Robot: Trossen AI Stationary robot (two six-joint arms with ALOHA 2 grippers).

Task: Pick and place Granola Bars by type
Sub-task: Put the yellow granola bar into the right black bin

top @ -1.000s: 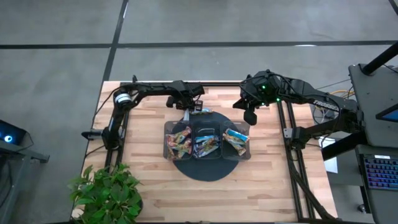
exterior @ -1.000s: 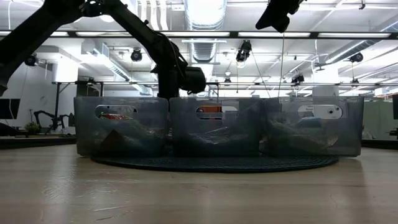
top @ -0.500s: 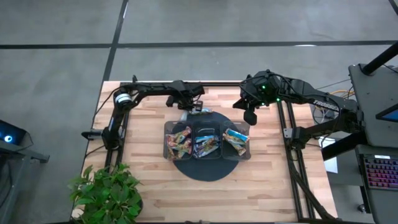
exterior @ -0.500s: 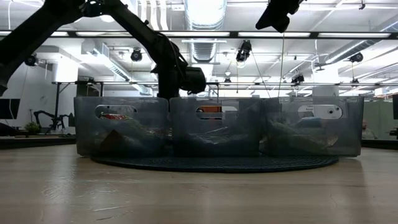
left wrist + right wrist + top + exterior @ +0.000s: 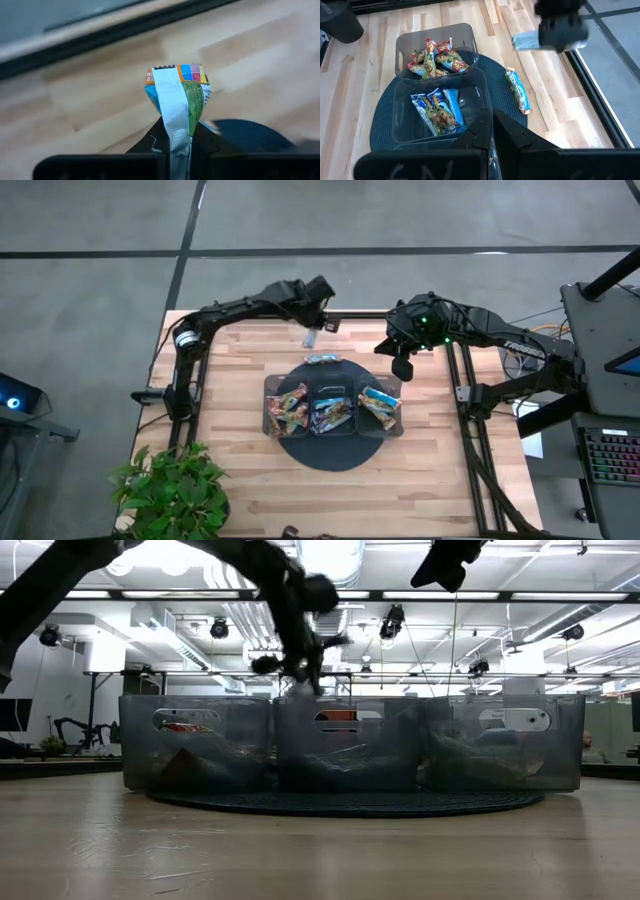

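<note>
A shiny light-blue foil-wrapped granola bar (image 5: 176, 107) is clamped end-on in the left gripper (image 5: 311, 337); such thin purchase risks slippage. The right gripper (image 5: 401, 367) hovers, fingers seemingly together.

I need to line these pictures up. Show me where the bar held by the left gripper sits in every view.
High view: the held bar hangs beyond the tray, in the left gripper.
Low view: not clearly discernible.
Left wrist view: centre.
Right wrist view: top right, light blue.
Shared landmark: the loose bar on the dark mat.
</note>
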